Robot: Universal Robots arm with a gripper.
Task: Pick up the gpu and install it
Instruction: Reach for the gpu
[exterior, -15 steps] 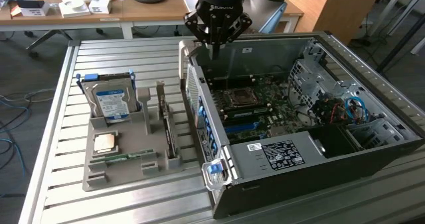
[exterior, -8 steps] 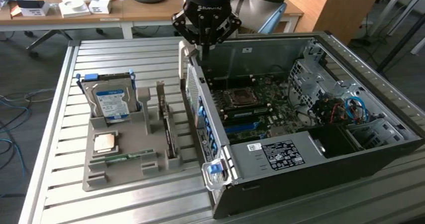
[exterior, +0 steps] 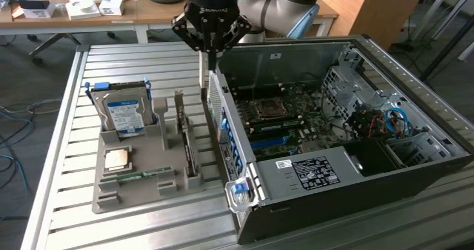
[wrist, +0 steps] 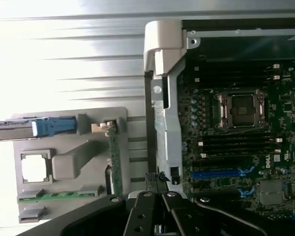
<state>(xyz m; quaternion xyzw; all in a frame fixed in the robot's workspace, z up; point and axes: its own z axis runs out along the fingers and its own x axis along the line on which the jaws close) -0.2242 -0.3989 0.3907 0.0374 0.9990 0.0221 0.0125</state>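
- The black two-fingered jaws (exterior: 211, 51) are hanging pointed downward with their tips pressed together, clamping nothing that can be seen.
- The gpu (exterior: 190, 150), a thin flat black card with a pale metal bracket at one end, is standing on its long edge in the grey moulded tray (exterior: 133, 197). It is sitting below the jaws, off to the side away from the open black computer case (exterior: 296, 222), and well apart from them.
- Straight beneath the jaws, the edge of the case wall is showing, not the card.
- The silver hard drive with a blue-white label (exterior: 124, 116) is standing farther from the jaws than the card, on the same tray, which is resting on the slatted metal tabletop (exterior: 66, 150).
- The pick seems not yet begun. A clean grasp is calling for the jaws to be parted, lined up across the card's thin upper edge near mid-length and clear of the bracket. The lift is best kept straight up, so the card is not scraping its slot.
- The blue slots (exterior: 278, 141) on the motherboard are lying below the jaws on the case side.
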